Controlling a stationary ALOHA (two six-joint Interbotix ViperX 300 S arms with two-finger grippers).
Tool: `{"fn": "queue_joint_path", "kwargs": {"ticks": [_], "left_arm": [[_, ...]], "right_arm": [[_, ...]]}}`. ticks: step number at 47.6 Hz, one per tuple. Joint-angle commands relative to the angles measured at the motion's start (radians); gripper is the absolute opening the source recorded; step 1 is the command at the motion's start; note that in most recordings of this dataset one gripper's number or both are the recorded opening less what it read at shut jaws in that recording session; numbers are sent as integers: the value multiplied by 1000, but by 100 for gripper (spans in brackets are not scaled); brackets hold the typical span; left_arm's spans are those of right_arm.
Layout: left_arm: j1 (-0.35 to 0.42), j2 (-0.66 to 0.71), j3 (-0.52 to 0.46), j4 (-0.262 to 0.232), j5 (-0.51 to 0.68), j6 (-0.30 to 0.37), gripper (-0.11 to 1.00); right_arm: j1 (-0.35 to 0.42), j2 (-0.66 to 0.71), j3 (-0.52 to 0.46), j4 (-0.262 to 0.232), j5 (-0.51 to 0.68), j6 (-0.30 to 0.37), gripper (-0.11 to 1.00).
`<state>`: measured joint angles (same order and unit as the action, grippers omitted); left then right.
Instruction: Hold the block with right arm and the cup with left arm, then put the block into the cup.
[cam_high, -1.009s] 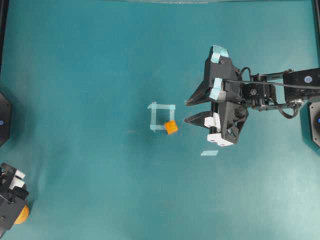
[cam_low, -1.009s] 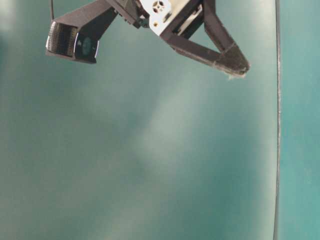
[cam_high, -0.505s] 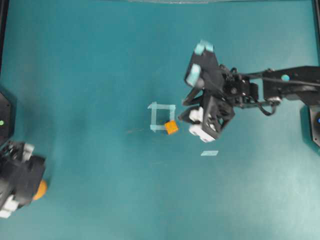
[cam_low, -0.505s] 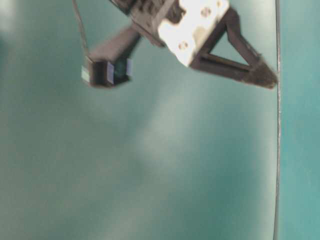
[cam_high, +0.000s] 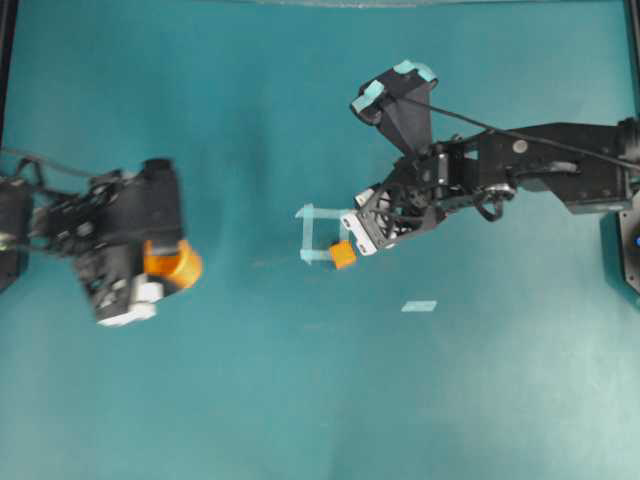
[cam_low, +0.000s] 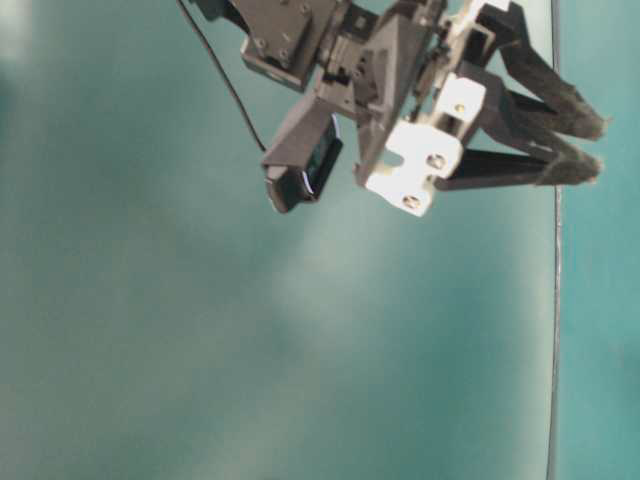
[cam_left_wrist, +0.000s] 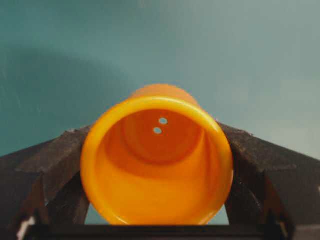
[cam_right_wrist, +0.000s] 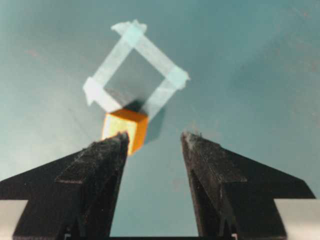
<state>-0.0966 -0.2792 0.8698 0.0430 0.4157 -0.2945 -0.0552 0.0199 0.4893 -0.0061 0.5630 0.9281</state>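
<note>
The small orange block (cam_high: 343, 254) lies on the teal table at the lower right corner of a pale tape square (cam_high: 322, 232). My right gripper (cam_high: 352, 238), with teal tape patches, is open just right of the block. In the right wrist view the block (cam_right_wrist: 131, 129) sits at the tip of the left finger (cam_right_wrist: 107, 155), outside the gap of the gripper (cam_right_wrist: 154, 138). My left gripper (cam_high: 163, 263) is shut on the orange cup (cam_high: 181, 266) at the table's left. In the left wrist view the cup (cam_left_wrist: 157, 170) lies between the fingers with its empty mouth facing the camera.
A loose strip of pale tape (cam_high: 419, 306) lies right of and below the block. The table-level view shows one black gripper with a white pad (cam_low: 420, 165) near the top, with neither block nor cup in sight.
My left arm has come from the bottom left corner up and to the right with the cup. My right gripper has moved left and down to the block.
</note>
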Motion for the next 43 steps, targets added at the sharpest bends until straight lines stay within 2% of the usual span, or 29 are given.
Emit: {"fn": "queue_joint_path", "kwargs": {"ticks": [1,9,17,32,43], "left_arm": [[14,64,-100,-3,12,3,69],[31,189,-242,-3,51,17,69],[44,238,-313,3,43,18,69],[49,227,-295,3,0,17,69],[49,204,-259,3,0,12,69]], "right_arm": [[20,-3,-26,-3,-2,8,51],[58,37,-40,-3,-17,17,53],[71,74,-57,-3,-32,17,53],[72,120,-63,-2,-103,18,54],[72,163,-87,-2,-110,18,60]]}}
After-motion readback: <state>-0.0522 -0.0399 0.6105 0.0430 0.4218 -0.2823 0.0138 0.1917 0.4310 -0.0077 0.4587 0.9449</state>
